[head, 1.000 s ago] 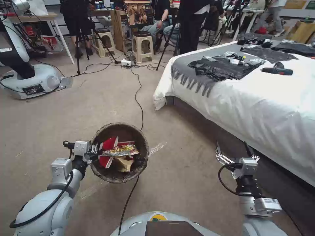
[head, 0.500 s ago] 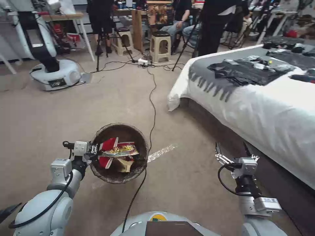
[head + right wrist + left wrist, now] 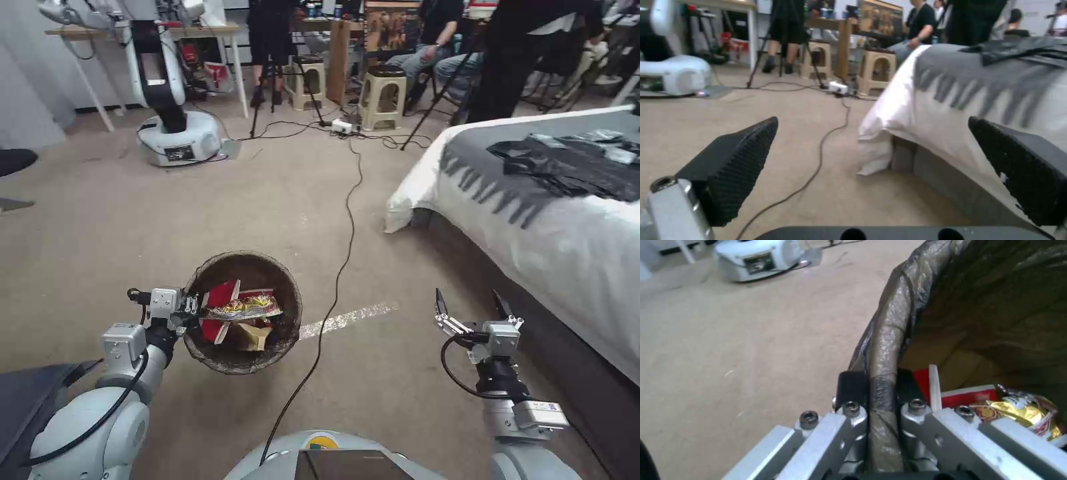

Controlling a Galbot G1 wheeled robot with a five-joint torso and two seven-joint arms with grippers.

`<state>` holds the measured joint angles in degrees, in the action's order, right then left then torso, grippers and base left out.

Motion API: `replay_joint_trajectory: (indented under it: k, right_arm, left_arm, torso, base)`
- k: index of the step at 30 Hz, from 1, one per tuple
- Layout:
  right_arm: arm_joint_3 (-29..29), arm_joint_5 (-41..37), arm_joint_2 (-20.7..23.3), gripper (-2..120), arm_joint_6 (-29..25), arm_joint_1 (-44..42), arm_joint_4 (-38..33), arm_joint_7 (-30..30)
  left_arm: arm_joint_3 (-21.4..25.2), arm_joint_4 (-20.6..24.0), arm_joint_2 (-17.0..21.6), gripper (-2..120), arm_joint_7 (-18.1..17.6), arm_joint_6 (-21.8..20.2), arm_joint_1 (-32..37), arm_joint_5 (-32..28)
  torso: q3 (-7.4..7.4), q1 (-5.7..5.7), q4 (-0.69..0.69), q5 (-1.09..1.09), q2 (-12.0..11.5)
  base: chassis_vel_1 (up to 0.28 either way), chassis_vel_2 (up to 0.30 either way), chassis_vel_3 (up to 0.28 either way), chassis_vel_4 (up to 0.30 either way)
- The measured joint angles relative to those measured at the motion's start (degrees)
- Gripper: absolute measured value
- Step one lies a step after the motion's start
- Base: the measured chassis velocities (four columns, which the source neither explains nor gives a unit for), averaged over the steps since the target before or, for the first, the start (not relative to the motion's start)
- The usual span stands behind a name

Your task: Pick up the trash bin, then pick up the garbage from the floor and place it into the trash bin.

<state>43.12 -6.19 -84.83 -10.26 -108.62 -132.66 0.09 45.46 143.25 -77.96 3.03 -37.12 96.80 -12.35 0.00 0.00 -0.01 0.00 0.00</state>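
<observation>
The trash bin [image 3: 227, 360], round with a dark bag folded over its rim, hangs above the carpet at lower left in the head view. My left gripper [image 3: 192, 308] is shut on its left rim; the left wrist view has the black pads [image 3: 852, 388] pinching the bagged rim [image 3: 889, 340]. Garbage lies inside: red-and-white packets [image 3: 220, 303], a foil snack wrapper [image 3: 245, 307] [image 3: 1022, 410] and a brown paper piece [image 3: 250, 335]. My right gripper [image 3: 470, 305] [image 3: 871, 166] is held low beside the bed, open, with nothing between its fingers.
A bed [image 3: 567, 233] with white sheet and black plastic sheets [image 3: 573, 167] fills the right. A black cable [image 3: 340, 267] runs across the carpet past the bin. Another robot's white base [image 3: 177, 137], stools [image 3: 383, 97], tripods and seated people stand at the back. A dark object [image 3: 33, 407] is at lower left.
The whole head view has swung: bed slid right, the other robot's base came toward the middle. Both arms and the bin keep their places relative to me.
</observation>
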Motion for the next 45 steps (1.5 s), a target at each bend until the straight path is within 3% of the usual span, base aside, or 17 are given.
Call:
replay_joint_trajectory:
  k: [29,34,45]
  right_arm:
    - [0.12,-1.16,0.03,100,0.76,0.44,-0.35,0.27]
    - [0.26,-1.29,-0.01,100,0.98,0.54,-0.37,0.35]
    - [-0.51,-1.45,0.11,100,2.61,1.65,-0.42,0.89]
  left_arm:
    - [-0.11,0.00,0.17,3,0.06,0.70,0.02,0.25]
    - [-0.33,0.00,0.64,3,0.14,0.63,-0.30,0.02]
    - [-0.69,-0.01,3.11,3,-1.54,-4.92,-1.36,-7.57]
  torso:
    - [0.00,0.00,0.03,0.00,0.00]
    - [0.00,0.00,-0.01,0.00,0.00]
    - [0.00,0.00,-0.01,0.00,0.00]
  base:
    - [0.094,0.097,0.098,0.094]
    - [0.000,0.000,0.000,0.000]
    - [0.000,0.000,0.000,0.000]
